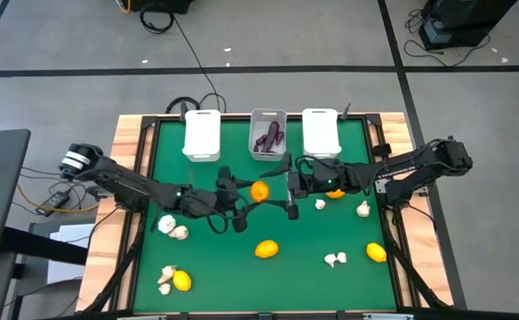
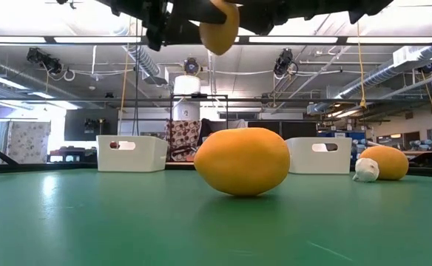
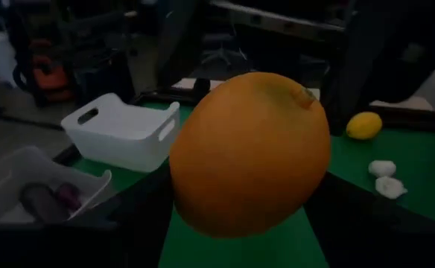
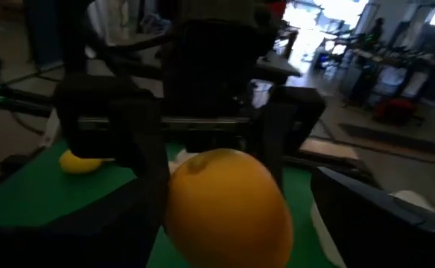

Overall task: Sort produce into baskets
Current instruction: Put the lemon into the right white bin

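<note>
My left gripper (image 1: 251, 193) reaches in from the table's left and is shut on a round orange citrus (image 1: 259, 190), high above the table in the low view (image 2: 218, 26). My right gripper (image 1: 289, 192) is open and faces that citrus from the table's right. Its fingers (image 4: 374, 212) stand wide apart of the citrus (image 4: 229, 212). At the far edge stand a white basket (image 1: 202, 135), a greyish basket (image 1: 268, 120) with purple eggplants (image 1: 268, 138) in it, and another white basket (image 1: 320, 132). My left gripper pinches the citrus by two opposite sides (image 3: 184, 186) between its two fingers (image 3: 139, 223). The fingers come level from the table's left. The citrus is lifted clear of the table.
Loose citrus lie on the green mat at the middle (image 1: 267, 250), near right (image 1: 377, 253), near left (image 1: 182, 281) and under the right arm (image 1: 335, 192). Garlic bulbs lie at the left (image 1: 172, 227), near left (image 1: 164, 277), near right (image 1: 335, 260) and right (image 1: 363, 209).
</note>
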Motion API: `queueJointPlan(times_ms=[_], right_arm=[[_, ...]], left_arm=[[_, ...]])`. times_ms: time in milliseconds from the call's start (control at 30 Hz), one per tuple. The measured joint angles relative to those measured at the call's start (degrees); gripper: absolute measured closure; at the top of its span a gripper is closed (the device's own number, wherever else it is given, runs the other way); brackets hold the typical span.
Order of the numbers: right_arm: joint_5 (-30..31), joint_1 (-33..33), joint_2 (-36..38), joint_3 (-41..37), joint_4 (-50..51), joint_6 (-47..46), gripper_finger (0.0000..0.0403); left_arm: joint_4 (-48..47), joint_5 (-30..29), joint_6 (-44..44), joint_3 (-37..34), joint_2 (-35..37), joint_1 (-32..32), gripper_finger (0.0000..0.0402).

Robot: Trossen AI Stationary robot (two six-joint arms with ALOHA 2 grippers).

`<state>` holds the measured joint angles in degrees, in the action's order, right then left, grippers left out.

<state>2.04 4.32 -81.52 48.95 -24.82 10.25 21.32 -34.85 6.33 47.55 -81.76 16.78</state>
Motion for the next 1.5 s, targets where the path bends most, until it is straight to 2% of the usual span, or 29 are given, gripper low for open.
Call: queueJointPlan(times_ms=[167, 533, 600, 767, 867, 1000, 1133, 1200, 1367, 1500], right_arm=[[-1.85, 0.13, 0.00, 0.00, 2.85, -1.60, 0.0064], [-1.79, 0.11, 0.02, 0.00, 3.19, -3.94, 0.0152], [-1.79, 0.06, 0.02, 0.00, 3.15, -5.11, 0.0156], [4.29, -0.06, 0.22, 0.00, 4.43, -8.86, 0.0150], [5.80, -1.23, 1.17, 0.00, 7.90, -10.10, 0.0136], [12.08, -3.49, 3.36, 0.00, 15.24, -11.20, 0.0138], [21.66, -8.33, 6.83, 0.00, 27.19, -11.18, 0.0142], [24.58, -12.42, 8.21, 0.00, 33.32, -12.49, 0.0142], [23.51, -24.03, 9.74, 0.02, 43.06, -17.17, 0.0137], [20.56, -32.08, 8.19, 0.02, 45.48, -18.19, 0.0137]], left_arm=[[3.84, 1.71, -1.99, -0.03, -1.22, -0.02, 0.0118], [3.87, 2.14, -0.64, -0.07, -1.22, -0.26, 0.0117], [3.78, 2.16, -0.04, -0.07, -1.22, -0.26, 0.0116], [1.42, 1.29, 1.73, 0.01, -1.21, -0.45, 0.0090], [-1.77, 0.45, 3.52, 0.00, -1.20, -0.58, 0.0059], [-8.33, 1.20, 4.90, 0.00, -1.18, -1.18, 0.0020], [-11.94, 0.76, 8.81, 0.00, -1.18, -1.81, 0.0009], [-12.32, 0.65, 10.18, 0.00, -1.18, -1.78, 0.0009], [-12.13, 0.64, 11.13, 0.00, -1.18, -1.77, 0.0009], [-12.17, 0.46, 11.95, 0.00, -1.18, -1.77, 0.0009]])
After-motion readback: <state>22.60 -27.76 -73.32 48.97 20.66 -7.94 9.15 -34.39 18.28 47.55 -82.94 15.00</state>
